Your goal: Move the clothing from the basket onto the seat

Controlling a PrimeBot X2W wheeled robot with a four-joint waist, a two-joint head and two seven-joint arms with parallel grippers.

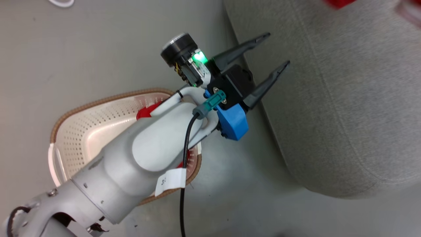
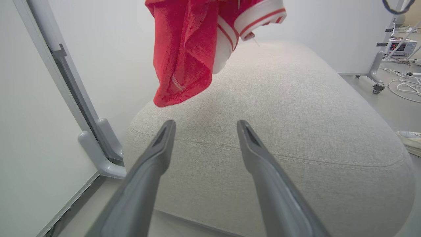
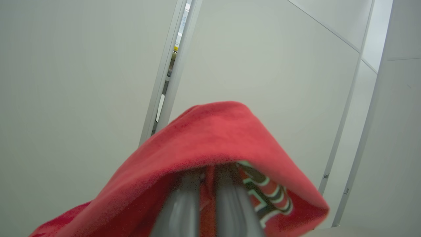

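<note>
My left gripper point(image 1: 275, 50) is open and holds nothing. It points at the edge of the grey seat point(image 1: 345, 98), just past the basket point(image 1: 82, 131). My left forearm lies across the cream basket and hides most of it. A bit of red clothing point(image 1: 144, 113) shows inside under the arm. In the left wrist view the open gripper point(image 2: 205, 124) faces the seat point(image 2: 289, 108), and a red garment point(image 2: 184, 59) with white stripe trim hangs above it. My right gripper point(image 3: 209, 174) is shut on this red garment point(image 3: 204, 138), which drapes over the fingers and shows lettering.
Grey floor lies between the basket and the seat. A white partition wall with a grey foot point(image 2: 98, 151) stands left of the seat. A shoe point(image 2: 409, 138), cables and a wheeled stand point(image 2: 375, 75) are on the seat's far side.
</note>
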